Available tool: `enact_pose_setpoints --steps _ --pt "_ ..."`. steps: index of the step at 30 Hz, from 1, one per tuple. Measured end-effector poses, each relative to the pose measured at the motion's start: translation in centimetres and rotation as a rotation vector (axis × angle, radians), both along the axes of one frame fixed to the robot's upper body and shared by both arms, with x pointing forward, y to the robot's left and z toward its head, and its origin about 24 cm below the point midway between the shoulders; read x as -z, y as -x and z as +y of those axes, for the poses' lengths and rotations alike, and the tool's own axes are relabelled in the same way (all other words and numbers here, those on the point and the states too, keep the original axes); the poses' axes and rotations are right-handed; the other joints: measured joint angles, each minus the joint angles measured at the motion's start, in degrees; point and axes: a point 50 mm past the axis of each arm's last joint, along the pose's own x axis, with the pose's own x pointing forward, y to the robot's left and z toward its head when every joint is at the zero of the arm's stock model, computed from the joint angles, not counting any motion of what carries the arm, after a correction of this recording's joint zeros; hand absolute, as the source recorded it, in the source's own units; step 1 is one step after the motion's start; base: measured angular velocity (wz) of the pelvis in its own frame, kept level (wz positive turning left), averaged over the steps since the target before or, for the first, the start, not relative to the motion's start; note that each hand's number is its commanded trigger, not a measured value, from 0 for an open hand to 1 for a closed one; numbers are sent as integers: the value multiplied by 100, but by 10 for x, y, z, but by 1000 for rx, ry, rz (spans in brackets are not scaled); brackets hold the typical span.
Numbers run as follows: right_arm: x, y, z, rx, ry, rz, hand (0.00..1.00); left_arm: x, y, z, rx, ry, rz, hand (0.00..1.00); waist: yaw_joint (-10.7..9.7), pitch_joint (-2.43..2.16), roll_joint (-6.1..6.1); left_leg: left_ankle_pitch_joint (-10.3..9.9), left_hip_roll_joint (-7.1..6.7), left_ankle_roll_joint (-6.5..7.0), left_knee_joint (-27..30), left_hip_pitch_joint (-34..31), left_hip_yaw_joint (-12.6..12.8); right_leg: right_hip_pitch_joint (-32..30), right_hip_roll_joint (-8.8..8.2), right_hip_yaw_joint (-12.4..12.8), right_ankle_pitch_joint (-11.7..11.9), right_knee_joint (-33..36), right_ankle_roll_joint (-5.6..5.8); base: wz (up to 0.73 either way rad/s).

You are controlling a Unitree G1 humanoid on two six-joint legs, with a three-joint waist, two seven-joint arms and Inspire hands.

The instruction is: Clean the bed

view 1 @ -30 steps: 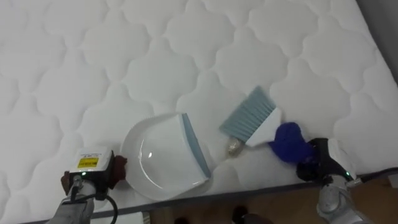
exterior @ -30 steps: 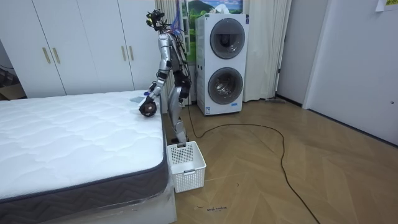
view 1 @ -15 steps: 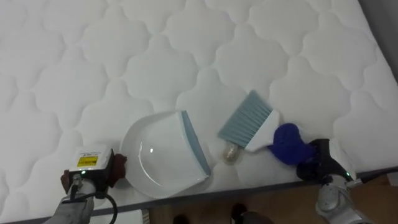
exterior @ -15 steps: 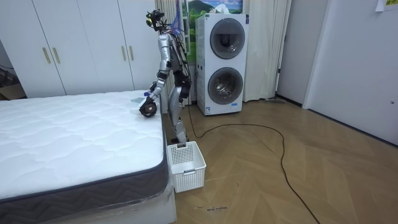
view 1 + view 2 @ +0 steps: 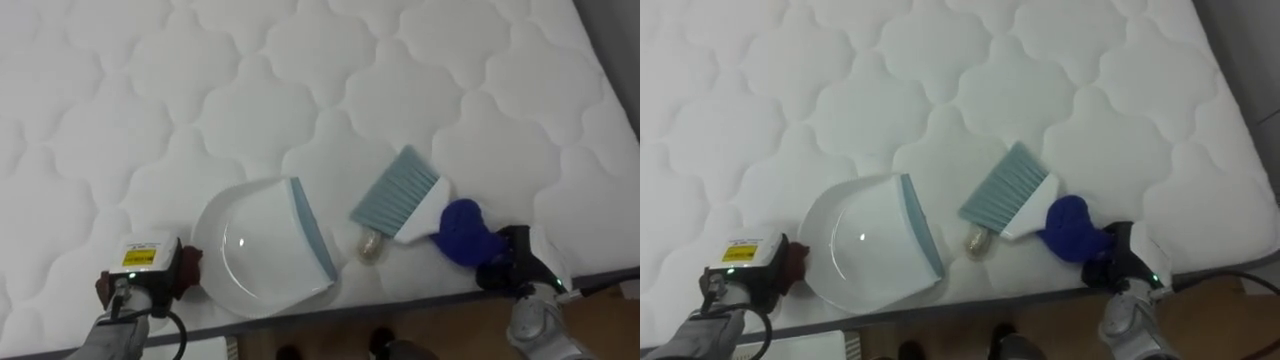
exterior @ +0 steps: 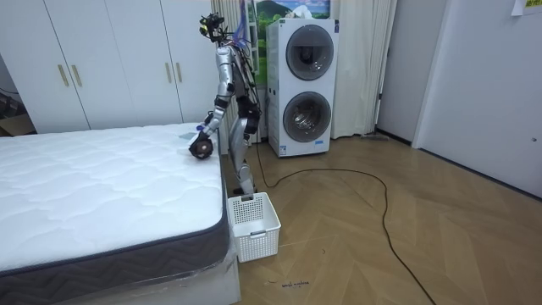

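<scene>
At the bed's (image 5: pixel 300 80) near edge, right hand (image 5: pixel 505 262) fingers grip the brush (image 5: pixel 400 195) beside the dustpan (image 5: pixel 260 255); the left hand (image 5: pixel 140 275) is closed on the dustpan's handle.

On the bed (image 5: pixel 300 80), near its front edge, a dustpan (image 5: pixel 262 250) lies left of a brush (image 5: pixel 400 195), with its lip toward the brush. A small ball (image 5: pixel 372 244) sits between them, just beside both. In the room view a basket (image 6: pixel 251 224) stands on the floor (image 6: pixel 381 246) against the bed's side. Two stacked washers (image 6: pixel 305 89) stand behind the robot, and a wardrobe (image 6: pixel 110 59) stands behind the bed.
</scene>
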Motion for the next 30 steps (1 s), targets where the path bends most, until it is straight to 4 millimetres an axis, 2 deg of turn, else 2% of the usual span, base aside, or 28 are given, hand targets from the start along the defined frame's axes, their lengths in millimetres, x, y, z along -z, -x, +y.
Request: enact_pose_setpoints --steps 9,12,14,16,19,20,22,27,30 --pt "-5 -6 -5 63 -21 -34 100 -6 -5 0 48 -37 -56 100 -29 0 -18 26 -14 48 178 -158 5 -162 -107 4 -11 209 15 4" --pt "-9 -8 -14 120 -25 -40 100 -12 -7 3 68 -58 -82 100 -38 0 -108 11 -11 90 212 -263 69 -300 -125 75 -41 273 37 0" --pt "-13 -7 -28 165 1 -33 100 -21 -11 11 103 -111 -111 100 -64 5 -254 29 -6 119 285 -383 93 -440 -127 115 -37 363 38 0" --pt "-17 -3 -42 187 45 -15 100 -26 -12 18 117 -145 -138 100 -87 1 -339 23 6 128 372 -474 87 -511 -125 126 -37 456 31 0" --pt "-29 -1 -67 210 126 -10 100 -30 -13 24 117 -165 -165 100 -153 23 -416 -4 19 161 502 -606 66 -614 -142 109 -37 549 32 3" --pt "-33 0 -75 205 166 -1 100 -32 -14 25 120 -172 -173 100 -162 16 -445 -10 33 166 543 -663 65 -662 -142 102 -33 552 27 0" --pt "-39 1 -84 181 231 14 100 -36 -17 27 124 -180 -182 100 -163 34 -478 -23 72 169 621 -720 49 -685 -114 97 -26 542 17 0" --pt "-47 -5 -89 91 364 53 100 -41 -19 32 134 -209 -191 100 -84 36 -563 -59 173 141 733 -772 100 -746 -30 137 25 554 -39 -12" --pt "-54 -10 -93 21 463 78 100 -43 -21 32 135 -218 -200 100 -11 55 -603 -59 205 135 738 -791 140 -789 -18 136 46 555 -67 -8"
